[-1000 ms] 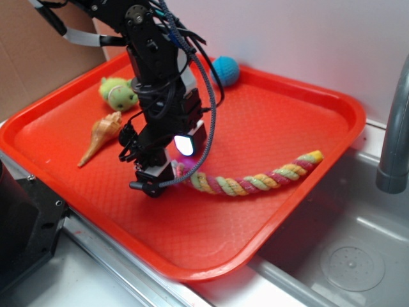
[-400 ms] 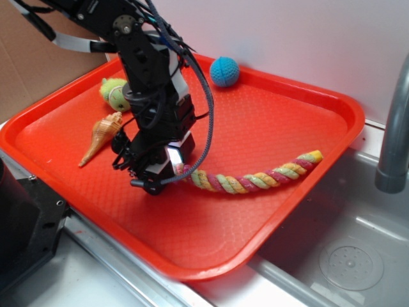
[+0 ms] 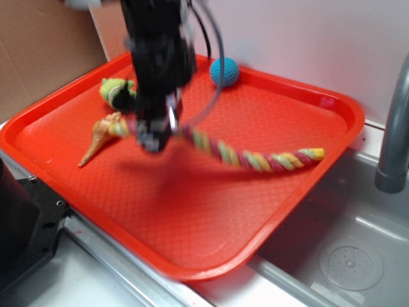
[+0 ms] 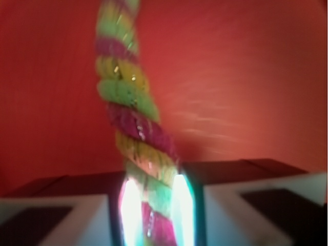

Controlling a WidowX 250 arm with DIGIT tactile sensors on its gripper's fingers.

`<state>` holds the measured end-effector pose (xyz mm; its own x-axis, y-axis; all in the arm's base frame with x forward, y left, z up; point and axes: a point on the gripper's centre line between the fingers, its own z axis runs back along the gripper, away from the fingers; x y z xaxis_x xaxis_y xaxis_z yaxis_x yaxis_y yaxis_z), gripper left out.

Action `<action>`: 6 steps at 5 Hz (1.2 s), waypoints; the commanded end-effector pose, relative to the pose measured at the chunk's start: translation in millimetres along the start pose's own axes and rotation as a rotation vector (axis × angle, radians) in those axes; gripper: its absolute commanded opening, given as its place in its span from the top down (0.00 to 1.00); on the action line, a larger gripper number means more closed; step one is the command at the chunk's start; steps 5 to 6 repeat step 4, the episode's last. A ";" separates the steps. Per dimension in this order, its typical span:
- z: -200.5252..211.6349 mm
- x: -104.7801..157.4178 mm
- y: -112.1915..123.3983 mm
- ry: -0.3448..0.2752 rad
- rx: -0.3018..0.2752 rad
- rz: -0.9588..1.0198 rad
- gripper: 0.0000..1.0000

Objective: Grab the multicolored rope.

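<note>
I'm seeing the gripper (image 3: pixel 155 135) pinching one end of the multicolored rope (image 3: pixel 255 157) above the red tray (image 3: pixel 192 211); its far end is trailing toward the tray's right rim.

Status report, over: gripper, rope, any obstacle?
Gripper shut on multicolored rope. One end raised, far end on red tray. Nothing in the way.

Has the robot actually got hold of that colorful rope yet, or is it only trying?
The grab looks done: the gripper is shut on one end of the multicolored rope, clamped between its fingers. In hand: that end hangs above the red tray. Left: the far end seems to rest on the tray.
</note>
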<state>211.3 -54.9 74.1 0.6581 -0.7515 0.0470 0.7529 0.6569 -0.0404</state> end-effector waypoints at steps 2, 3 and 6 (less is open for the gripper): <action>114.9 -13.5 48.8 -0.101 0.064 0.743 1.00; 132.4 -21.5 51.5 -0.095 0.126 0.990 1.00; 134.2 -23.1 50.3 -0.060 0.120 1.062 1.00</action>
